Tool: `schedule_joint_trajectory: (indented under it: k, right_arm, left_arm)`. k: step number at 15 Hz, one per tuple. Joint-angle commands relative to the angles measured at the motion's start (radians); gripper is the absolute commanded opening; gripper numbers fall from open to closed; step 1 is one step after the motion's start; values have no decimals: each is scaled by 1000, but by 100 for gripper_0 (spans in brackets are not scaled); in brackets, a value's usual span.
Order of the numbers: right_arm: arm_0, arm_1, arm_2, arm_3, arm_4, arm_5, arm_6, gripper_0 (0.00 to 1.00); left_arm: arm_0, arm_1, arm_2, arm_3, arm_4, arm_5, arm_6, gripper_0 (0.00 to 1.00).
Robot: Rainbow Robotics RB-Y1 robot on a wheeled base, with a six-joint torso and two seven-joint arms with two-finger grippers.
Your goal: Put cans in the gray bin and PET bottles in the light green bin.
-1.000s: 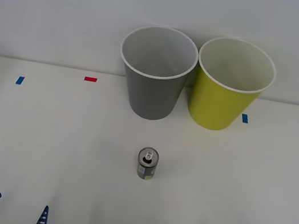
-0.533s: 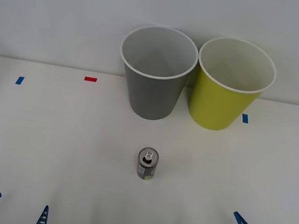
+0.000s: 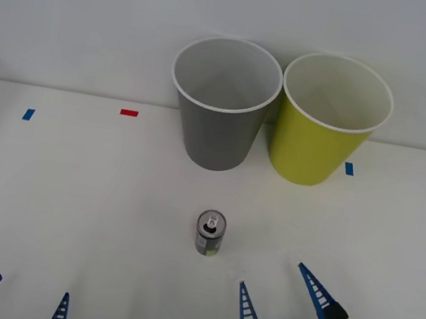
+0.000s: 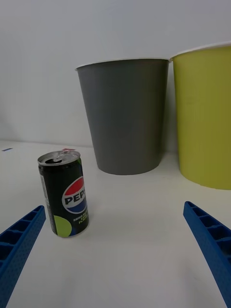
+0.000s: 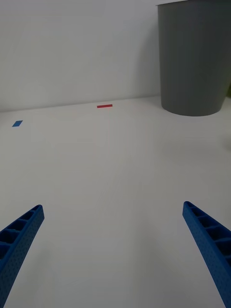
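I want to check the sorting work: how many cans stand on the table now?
1. The can stands upright on the table, in front of the gray bin, ahead and left of the right hand.

Lab-style test bench, plain white table [image 3: 64,208], bare white wall [image 3: 75,3]; coloured tape marks [image 3: 129,112] on tabletop

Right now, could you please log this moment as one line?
right gripper: open, nearing can | left gripper: open, parked | gray bin: no can inside

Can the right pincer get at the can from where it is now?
Probably yes. The right pincer is open, short of the can and to its right, with bare table between them. The bins stand farther back.
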Motion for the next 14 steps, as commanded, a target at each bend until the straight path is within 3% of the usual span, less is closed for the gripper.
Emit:
schedule_joint_trajectory:
  k: [1, 14]
  right_arm:
    - [-50, 10, 6, 0, 5, 44, 9, 100]
    - [-200, 7, 89, 0, -3, 215, 26, 100]
  left_arm:
    - [0, 0, 0, 0, 0, 0, 0, 100]
    - [0, 0, 0, 0, 0, 0, 0, 100]
